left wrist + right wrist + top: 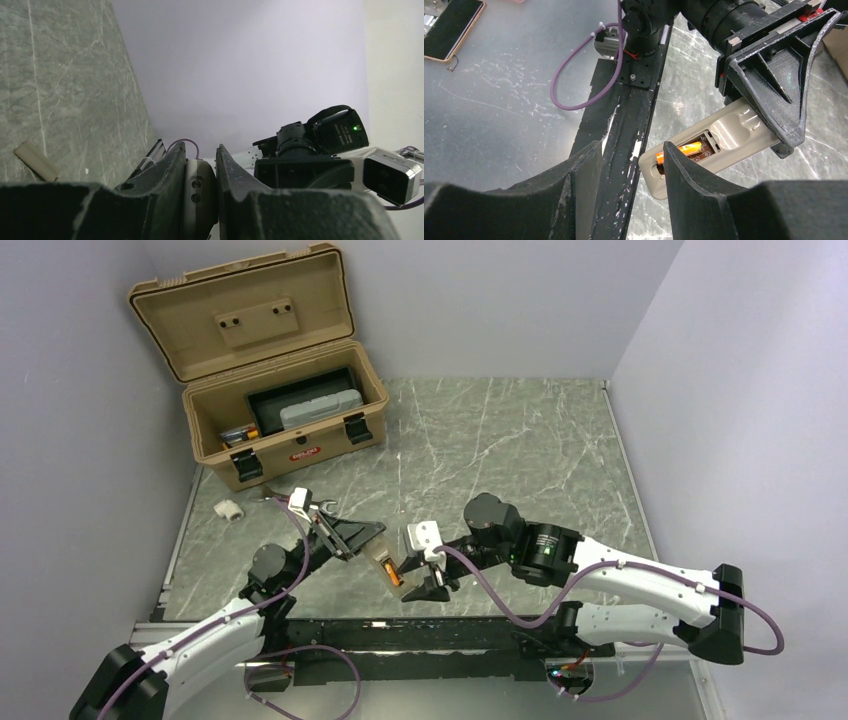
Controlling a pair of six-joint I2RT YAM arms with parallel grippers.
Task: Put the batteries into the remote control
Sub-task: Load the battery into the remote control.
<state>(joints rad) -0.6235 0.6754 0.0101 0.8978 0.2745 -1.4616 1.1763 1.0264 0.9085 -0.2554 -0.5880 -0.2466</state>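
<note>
Hold remote control (729,132) steady, back upward, clamped in left pincer (200,150) above the surface (500,440); bring right pincer (631,150), spread wide and empty, onto the battery (681,150) lying in its recess (704,145); press flat, gently.

Robot lab bench: bare pale walls (500,300), marbled tabletop (520,440), tan toolbox (300,455), cabled arms (640,580).

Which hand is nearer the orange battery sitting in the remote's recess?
Right. The right hand hovers open right at the battery, while the left hand clamps the remote control at the end away from the recess.
</note>
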